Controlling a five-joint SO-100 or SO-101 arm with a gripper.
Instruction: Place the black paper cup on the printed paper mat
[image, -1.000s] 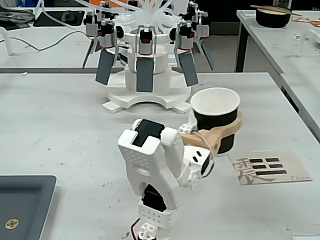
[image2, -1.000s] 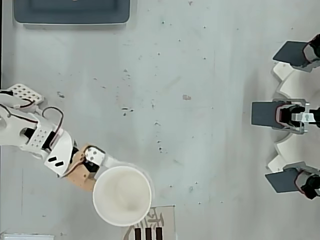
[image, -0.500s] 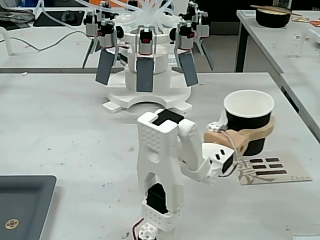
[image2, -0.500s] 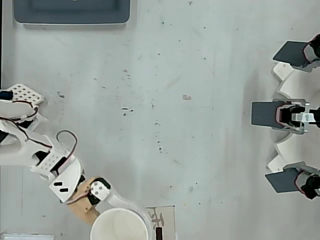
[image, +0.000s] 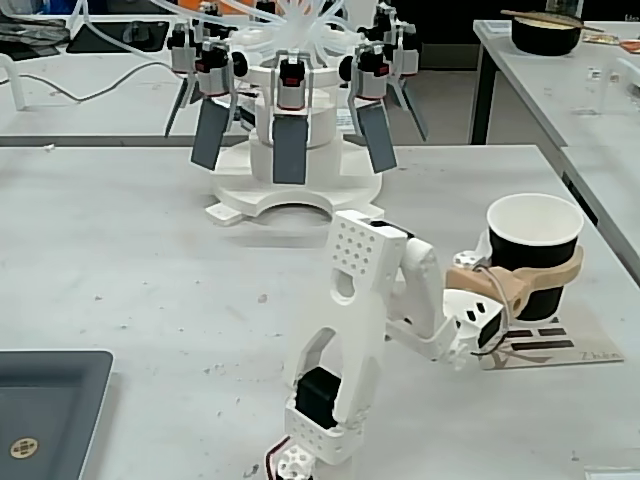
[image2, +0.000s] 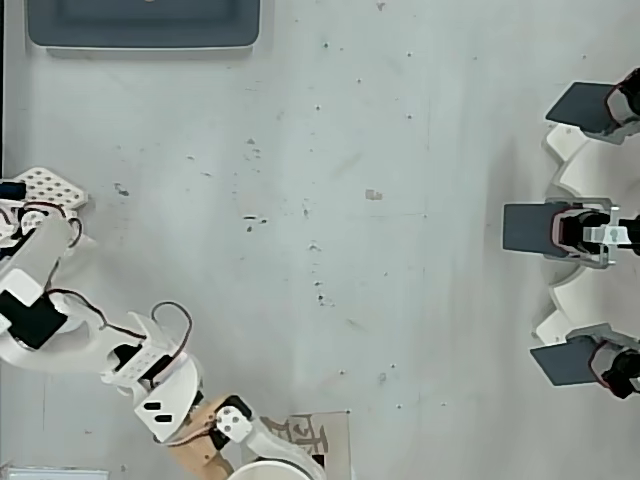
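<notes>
The black paper cup (image: 535, 245) stands upright at the right of the table, white inside showing, its base at the printed paper mat (image: 545, 345); I cannot tell whether it touches the mat. My gripper (image: 545, 272) is shut on the cup, with a tan finger (image: 520, 282) wrapped across its front wall. In the overhead view only the cup's white rim (image2: 270, 468) shows at the bottom edge. My gripper (image2: 262, 462) is around it and the beige mat (image2: 325, 440) lies just to its right.
A dark grey tray (image: 45, 410) (image2: 145, 25) lies at the table's corner. A white stand with several grey-fingered grippers (image: 290, 130) (image2: 580, 230) stands at the back. A dark bowl (image: 545, 32) sits on another table. The table's right edge (image: 600, 230) runs close to the cup.
</notes>
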